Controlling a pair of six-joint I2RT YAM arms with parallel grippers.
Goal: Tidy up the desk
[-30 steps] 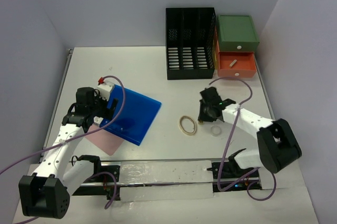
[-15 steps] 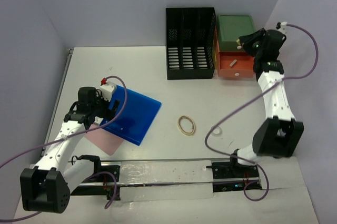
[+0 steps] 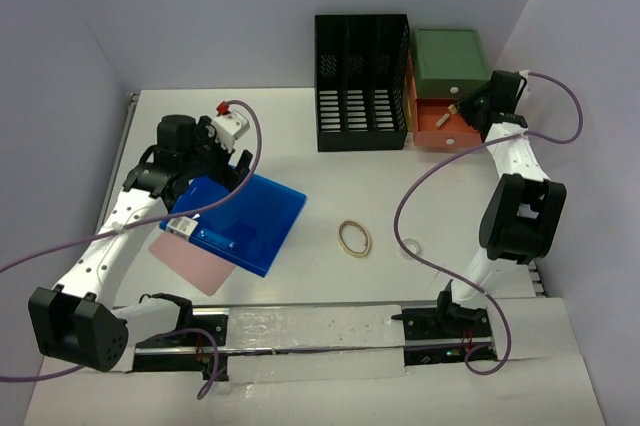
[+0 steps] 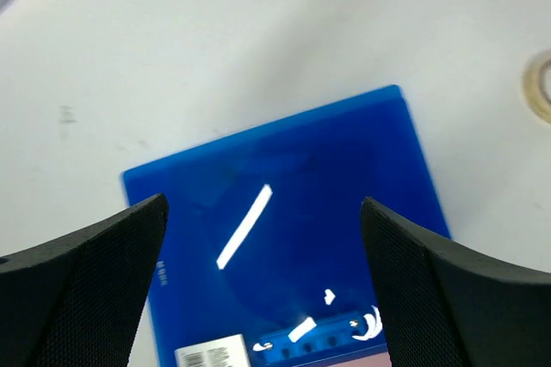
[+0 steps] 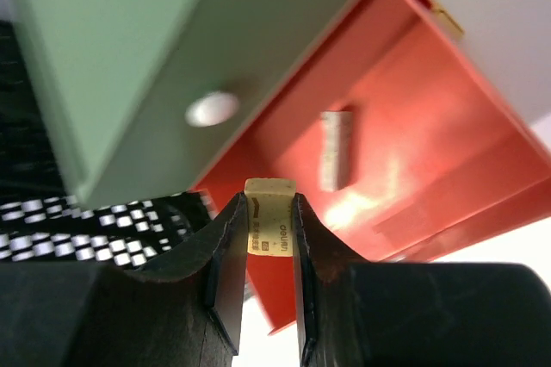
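The white desk point(image 3: 300, 136) holds a blue folder point(image 3: 245, 218) lying on a pink sheet point(image 3: 188, 262). My left gripper point(image 3: 222, 164) hovers open above the folder's far left corner. In the left wrist view point(image 4: 267, 298) its fingers point(image 4: 86, 298) spread wide over the folder point(image 4: 284, 229) and hold nothing. My right gripper point(image 3: 468, 106) is at the open orange drawer point(image 3: 447, 126) of the drawer unit. In the right wrist view point(image 5: 269, 212) it is shut on a small cream eraser point(image 5: 270, 216) over the orange drawer point(image 5: 405, 169), where a small white piece point(image 5: 336, 150) lies.
A black slotted file rack point(image 3: 362, 81) stands at the back beside the green top drawer point(image 3: 452, 61). A roll of tan tape and a white ring point(image 3: 410, 246) lie mid-desk. A metal rail point(image 3: 300, 326) runs along the near edge. Purple cables trail from both arms.
My right arm swung from the middle of the desk to the orange drawer with the eraser. My left gripper rose and moved back from the folder's left edge.
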